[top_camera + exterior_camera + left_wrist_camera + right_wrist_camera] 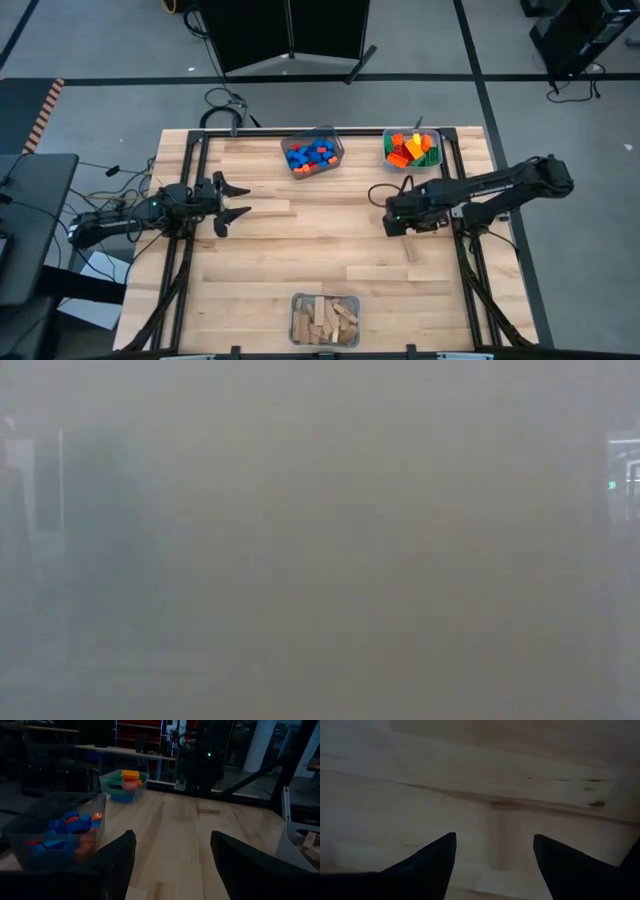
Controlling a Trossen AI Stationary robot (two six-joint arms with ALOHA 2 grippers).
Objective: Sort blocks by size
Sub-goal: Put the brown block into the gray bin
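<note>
High view: right gripper spread wide and empty over the last loose wooden block on the table; left gripper wide, idle. Off-center closing could skid the block away.

No text, label, brand, number or sign can be read in any view
</note>
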